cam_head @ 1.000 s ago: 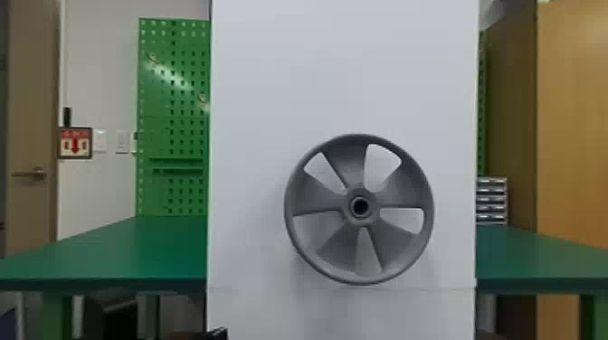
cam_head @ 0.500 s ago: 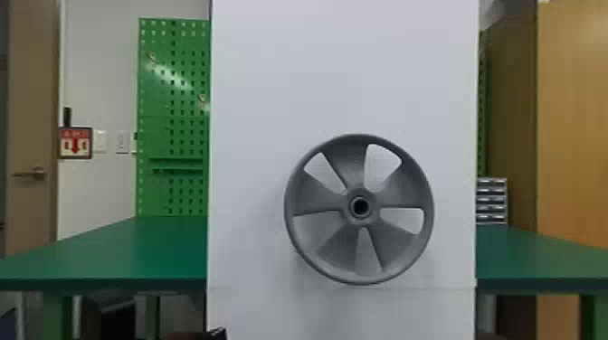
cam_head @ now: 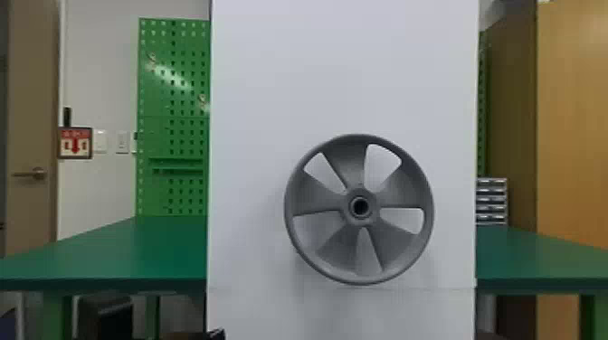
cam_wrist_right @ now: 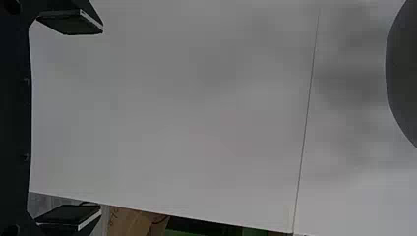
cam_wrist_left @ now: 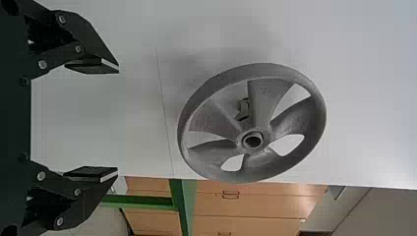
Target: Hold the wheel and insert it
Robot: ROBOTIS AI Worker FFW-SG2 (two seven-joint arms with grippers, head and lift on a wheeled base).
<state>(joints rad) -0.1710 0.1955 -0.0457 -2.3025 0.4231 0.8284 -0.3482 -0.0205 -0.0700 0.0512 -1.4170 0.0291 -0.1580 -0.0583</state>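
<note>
Your head view gives you the wheel (cam_head: 316, 199) face-on, right of centre in the lower half of the frame, in front of the white panel (cam_head: 271, 90). You can make out five broad spokes, a round rim and a dark hole in the hub (cam_head: 360, 206). A thin seam (cam_head: 253, 288) crosses the panel just beneath the wheel. At the bottom edge, left of centre, you catch a small dark piece of your left gripper (cam_head: 217, 335), near the panel's lower left side.

The left wrist view tells you more about that gripper (cam_wrist_left: 118, 123): its two fingers stand wide apart, with bare panel in the space between them, and the wheel is farther off, apart from both tips. Here you see the wheel at a slant, so the depth of its rim shows, and between two spokes you spot a small grey fitting (cam_wrist_left: 243, 109) behind it. Past the panel's edge are wooden drawers (cam_wrist_left: 255, 204) and a green frame (cam_wrist_left: 183, 206).

From the right wrist you get just a curved, dark part of the wheel, cut off by the frame and well apart from your right gripper (cam_wrist_right: 102, 120). Those fingers are spread too, the panel visible between them. The seam runs across here as well, between the gripper and the wheel.
</note>
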